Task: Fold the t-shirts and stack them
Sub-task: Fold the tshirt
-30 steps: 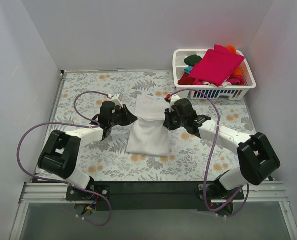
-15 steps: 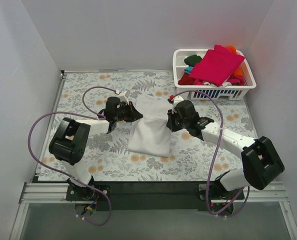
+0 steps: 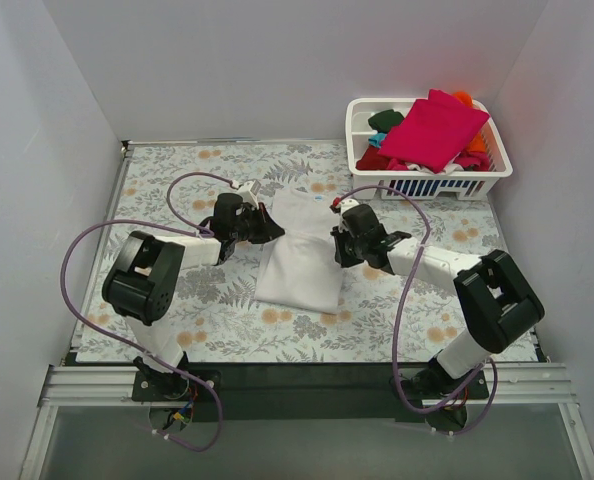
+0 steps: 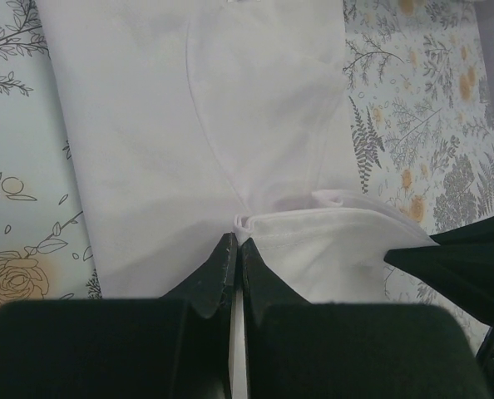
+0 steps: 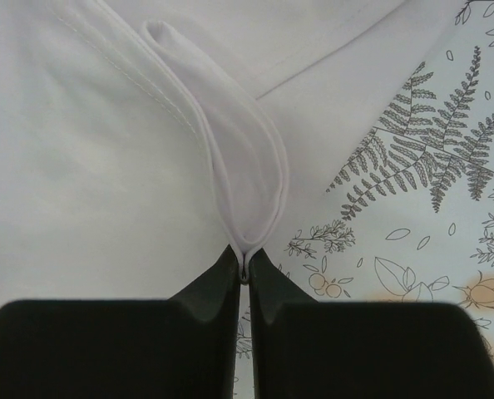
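**Flowered table, white shirt pinched at both sides for a fold**

Plain pale walls boxed in a table point(image 3: 167, 180) covered in a leaf-and-flower print, with the arms' bases along its near edge. On the left side, the left arm lay low and stretched toward the middle, a purple cable point(image 3: 77, 260) looping off it. Its wrist was turned inward so the fingers pointed at the shirt's left edge. The left gripper point(image 4: 234, 243) was closed tight. A raised lip of white cloth met its tips and a thin sliver of white showed between the fingers, so it seemed to hold that edge.

Between the two arms the white shirt point(image 3: 297, 262) lay flat on the table as a long panel already narrowed, its upper part angled toward the far right. Both grips sat about midway down its length, which looked like the setup for lifting one half over the other.

To the right, the right arm mirrored the left, reaching in low with its elbow out to the side. The right gripper point(image 5: 244, 254) was clamped on a doubled loop of the shirt's right edge, the cloth rising out of its tips.

At the far right corner a white basket point(image 3: 350, 125) held the other shirts in a heap well apart from the arms, a magenta shirt point(image 3: 432, 130) on top with red, green, teal and orange showing beneath it. By my reading none of these had been folded yet.
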`<state>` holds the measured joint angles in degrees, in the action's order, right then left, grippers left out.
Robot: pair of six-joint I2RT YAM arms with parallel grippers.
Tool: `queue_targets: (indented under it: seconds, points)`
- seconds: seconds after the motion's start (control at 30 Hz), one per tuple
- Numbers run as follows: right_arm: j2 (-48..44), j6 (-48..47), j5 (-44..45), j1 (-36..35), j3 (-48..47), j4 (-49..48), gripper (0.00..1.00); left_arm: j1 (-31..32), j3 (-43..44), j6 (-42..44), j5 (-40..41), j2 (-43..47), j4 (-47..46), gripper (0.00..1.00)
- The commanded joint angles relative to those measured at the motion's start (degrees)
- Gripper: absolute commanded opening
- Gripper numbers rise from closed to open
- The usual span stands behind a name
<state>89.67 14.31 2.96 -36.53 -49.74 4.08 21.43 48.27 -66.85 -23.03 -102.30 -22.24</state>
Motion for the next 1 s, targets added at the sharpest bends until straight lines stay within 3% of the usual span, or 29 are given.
queue_targets:
  seconds: [0.0, 0.4, 0.97]
  points:
    - [1.12, -0.77, 0.99, 0.41, -3.35, -0.74, 0.01, -0.42, 0.68, 0.93, 1.76, 3.86, 0.35, 0.00]
    - [2.27, -1.03, 1.96, 0.85, -4.93, -0.74, 0.01, -0.42, -0.72, 1.72, 4.12, 6.85, 0.97, 0.00]
    - [8.41, -2.70, 1.70, 2.69, -9.85, -0.74, 0.01, -0.51, -0.10, 2.43, 7.82, 4.13, 1.32, 0.00]
